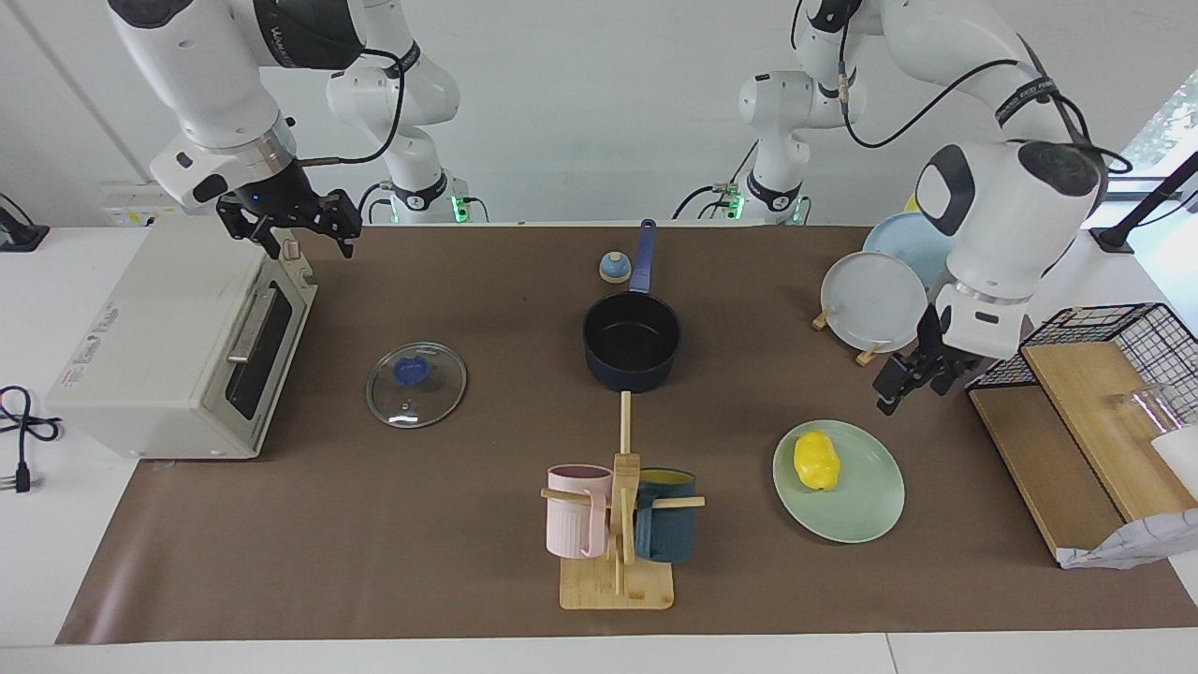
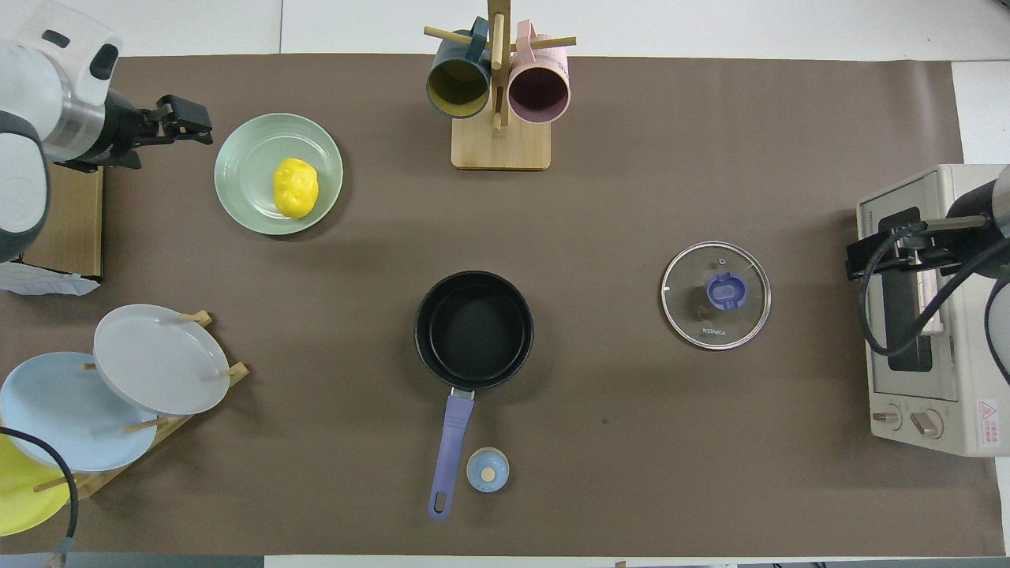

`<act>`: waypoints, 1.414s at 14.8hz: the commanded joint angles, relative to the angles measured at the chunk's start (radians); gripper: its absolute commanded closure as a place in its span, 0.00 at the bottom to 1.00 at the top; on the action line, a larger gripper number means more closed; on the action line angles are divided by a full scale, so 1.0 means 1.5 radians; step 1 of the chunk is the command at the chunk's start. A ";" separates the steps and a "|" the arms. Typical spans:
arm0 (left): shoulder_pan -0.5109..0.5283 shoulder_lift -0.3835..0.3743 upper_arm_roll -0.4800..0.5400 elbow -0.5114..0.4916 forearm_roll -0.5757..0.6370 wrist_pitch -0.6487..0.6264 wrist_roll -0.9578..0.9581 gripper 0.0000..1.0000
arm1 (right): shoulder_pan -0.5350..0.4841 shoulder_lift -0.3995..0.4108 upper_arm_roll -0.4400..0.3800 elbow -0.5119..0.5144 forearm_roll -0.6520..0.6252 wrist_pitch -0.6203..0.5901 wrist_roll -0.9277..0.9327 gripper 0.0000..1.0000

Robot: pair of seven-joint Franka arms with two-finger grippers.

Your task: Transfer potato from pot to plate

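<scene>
On the one plate (image 1: 856,501), one potato (image 1: 815,461); one empty pot (image 1: 632,342); left gripper (image 1: 913,377) aloft, empty, finger spacing unclear

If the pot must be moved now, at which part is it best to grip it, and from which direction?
Probably the long blue handle of the pot. It lies flat and points toward the robots, so a gripper coming straight down can close across its narrow width. The small round timer sits beside the handle's end, so grip nearer the middle.
</scene>
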 commanded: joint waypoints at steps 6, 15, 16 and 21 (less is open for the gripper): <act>0.005 -0.171 0.006 -0.037 0.017 -0.237 0.172 0.00 | -0.009 -0.014 0.007 -0.014 0.008 0.002 0.008 0.00; -0.024 -0.163 0.007 0.001 0.010 -0.299 0.168 0.00 | -0.009 -0.014 0.007 -0.014 0.008 0.001 0.008 0.00; -0.024 -0.162 0.007 -0.001 -0.002 -0.292 0.165 0.00 | -0.009 -0.014 0.007 -0.014 0.008 0.002 0.008 0.00; -0.015 -0.184 -0.001 -0.054 -0.004 -0.261 0.160 0.00 | -0.009 -0.014 0.007 -0.014 0.008 0.002 0.008 0.00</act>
